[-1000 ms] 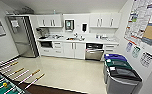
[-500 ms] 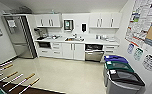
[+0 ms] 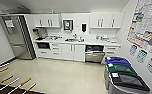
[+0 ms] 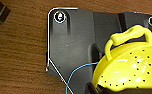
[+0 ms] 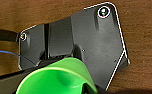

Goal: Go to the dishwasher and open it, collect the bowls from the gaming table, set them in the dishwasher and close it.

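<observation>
The dishwasher [image 3: 94, 56] sits under the white counter at the far wall, right of centre, with a steel front and a dark band above it. In the left wrist view a yellow-green bowl [image 4: 132, 67] with small holes and a looped handle hangs over the robot's dark plate, with my left gripper [image 4: 94, 89] shut on its rim. The right wrist view shows a bright green bowl [image 5: 57, 78], and my right gripper [image 5: 88, 89] is shut on its edge. Brown wood lies beneath both. The gaming table is partly in view.
A steel fridge [image 3: 19, 37] stands at the left wall. Blue, green and grey bins [image 3: 122, 75] line the right wall under posters. Rods with handles [image 3: 14, 83] of a table-football table jut in at the lower left. Cream floor [image 3: 67, 75] stretches to the cabinets.
The head view has crept slightly; the kitchen and the bins sit almost where they were. Nothing in the room has moved.
</observation>
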